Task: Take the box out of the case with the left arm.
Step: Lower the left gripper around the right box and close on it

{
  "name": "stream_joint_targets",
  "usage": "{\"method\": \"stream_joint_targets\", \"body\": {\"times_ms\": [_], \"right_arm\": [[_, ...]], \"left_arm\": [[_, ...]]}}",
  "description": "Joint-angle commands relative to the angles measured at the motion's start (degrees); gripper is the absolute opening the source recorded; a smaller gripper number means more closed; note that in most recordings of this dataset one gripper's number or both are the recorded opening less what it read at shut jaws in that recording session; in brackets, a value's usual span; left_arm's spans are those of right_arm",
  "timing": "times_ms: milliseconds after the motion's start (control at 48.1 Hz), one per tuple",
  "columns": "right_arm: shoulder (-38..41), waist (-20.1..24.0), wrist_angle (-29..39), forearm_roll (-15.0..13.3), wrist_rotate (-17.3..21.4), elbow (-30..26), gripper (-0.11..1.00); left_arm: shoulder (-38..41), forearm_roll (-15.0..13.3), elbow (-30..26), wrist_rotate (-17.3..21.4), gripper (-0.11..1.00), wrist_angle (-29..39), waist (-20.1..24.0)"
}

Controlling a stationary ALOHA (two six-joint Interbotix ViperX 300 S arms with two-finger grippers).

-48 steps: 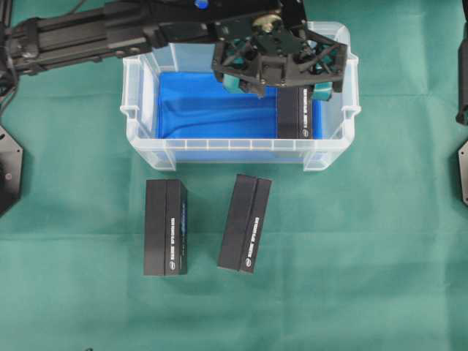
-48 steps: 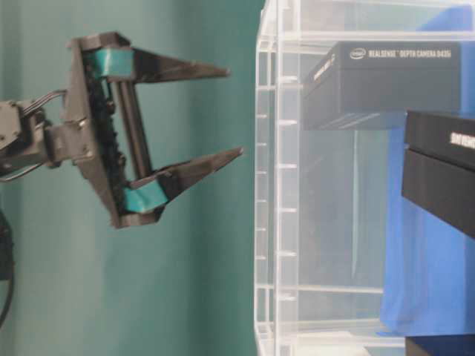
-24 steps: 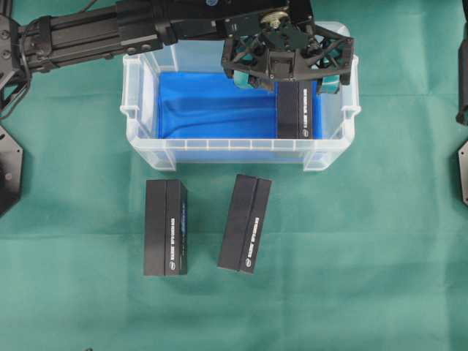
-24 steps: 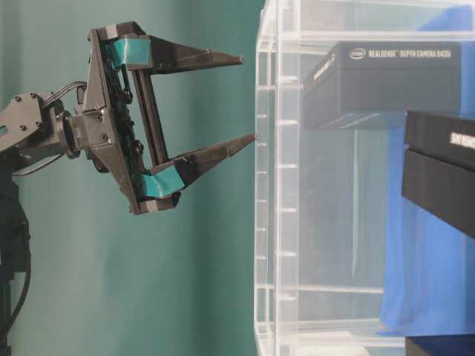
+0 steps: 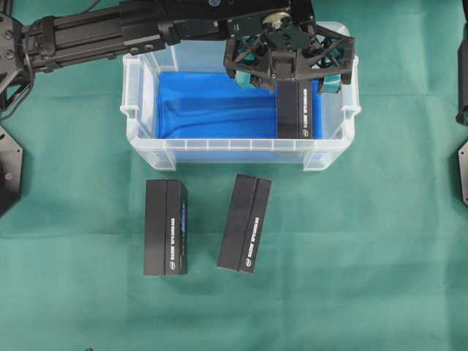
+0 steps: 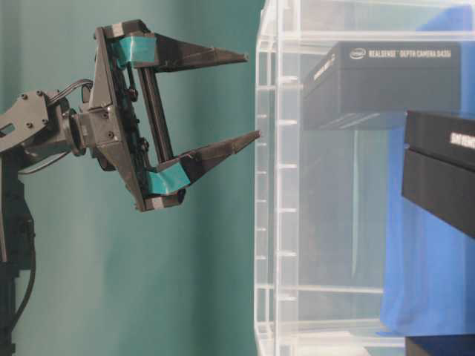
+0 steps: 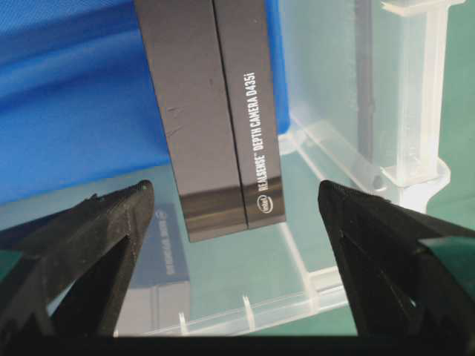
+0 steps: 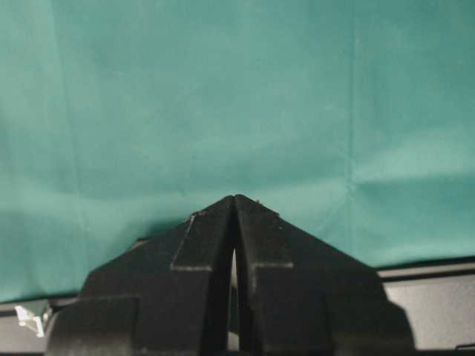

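The case (image 5: 139, 110) is a clear plastic tub with a blue lining (image 5: 212, 106). It also shows in the table-level view (image 6: 271, 185) and the left wrist view (image 7: 401, 111). A black box (image 5: 295, 113) lies along the case's right end, also seen in the left wrist view (image 7: 215, 111) and the table-level view (image 6: 386, 81). My left gripper (image 5: 287, 80) hangs open and empty above the far end of the box, jaws wide on either side of it (image 7: 231, 189), apart from it. In the table-level view it (image 6: 252, 95) is just above the case's rim. My right gripper (image 8: 234, 199) is shut and empty over green cloth.
Two more black boxes (image 5: 165, 227) (image 5: 245, 223) lie on the green cloth in front of the case. The left arm (image 5: 88, 36) stretches across the far left. Part of the right arm (image 5: 462, 73) shows at the right edge.
My left gripper has shifted a little toward the far wall and the right end of the case, centring over the box, still open. The box has not moved.
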Motion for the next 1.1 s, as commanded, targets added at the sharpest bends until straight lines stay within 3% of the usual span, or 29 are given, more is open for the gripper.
{"method": "stream_joint_targets", "body": {"times_ms": [0, 749, 1082], "right_arm": [[-0.1, 0.0, -0.3, -0.1, -0.1, -0.5, 0.00], [-0.1, 0.0, -0.3, -0.2, -0.1, -0.5, 0.00], [-0.1, 0.0, -0.3, -0.1, -0.1, -0.5, 0.00]], "left_arm": [[-1.2, 0.3, -1.1, 0.0, 0.97, -0.2, 0.2], [-1.2, 0.3, -0.5, 0.0, 0.97, -0.2, 0.2], [-1.8, 0.7, 2.6, -0.1, 0.97, -1.8, 0.2]]}}
